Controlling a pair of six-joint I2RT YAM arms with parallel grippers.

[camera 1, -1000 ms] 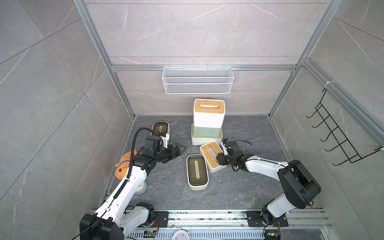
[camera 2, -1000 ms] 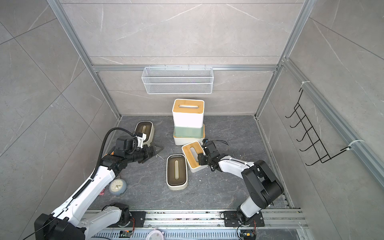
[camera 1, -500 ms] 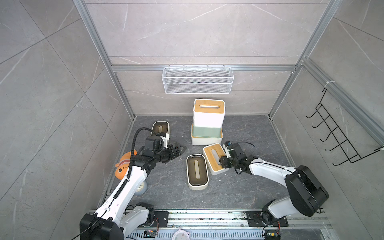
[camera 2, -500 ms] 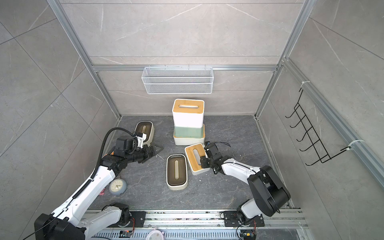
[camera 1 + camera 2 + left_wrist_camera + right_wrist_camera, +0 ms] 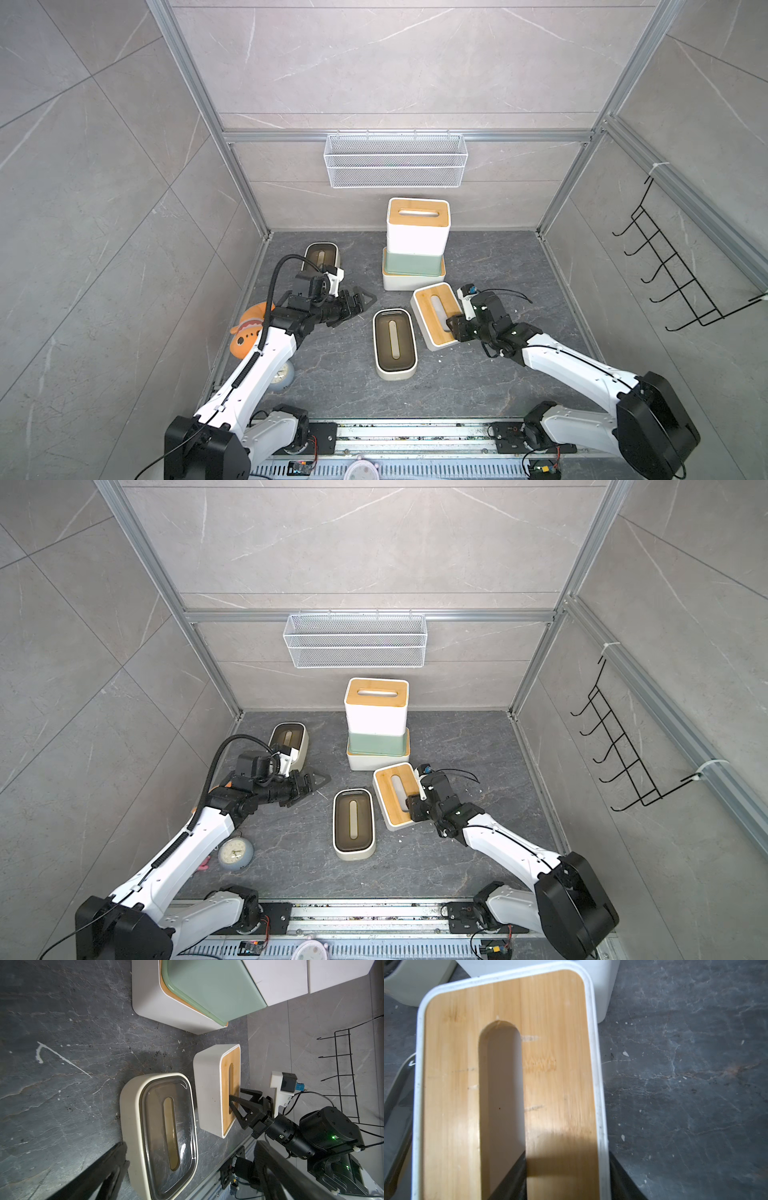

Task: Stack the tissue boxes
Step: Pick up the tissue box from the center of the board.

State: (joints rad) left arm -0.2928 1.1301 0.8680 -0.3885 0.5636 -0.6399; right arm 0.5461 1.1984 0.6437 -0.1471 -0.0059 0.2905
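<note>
right gripper (image 5: 451, 326): moved slightly right with the bamboo box (image 5: 432, 311), still toward its lower end, now pinching the lid, one finger in the slot | box: frame centre, below stack (image 5: 417, 241), ready to lift | left gripper (image 5: 358, 303): spread, empty

The space is enclosed by walls (image 5: 415, 62) clad in large pale grey tiles with faint white veins, and the corners are framed by aluminium profiles (image 5: 199, 104). The floor (image 5: 478, 374) is covered in a darker grey stone-look surface marked with pale veins and small white flecks. A white wire mesh basket (image 5: 395, 166) is hung from the horizontal bar on the back wall, a black wire hook rack (image 5: 673, 270) is mounted on the right-hand wall, and even, bright light is cast throughout.
</note>
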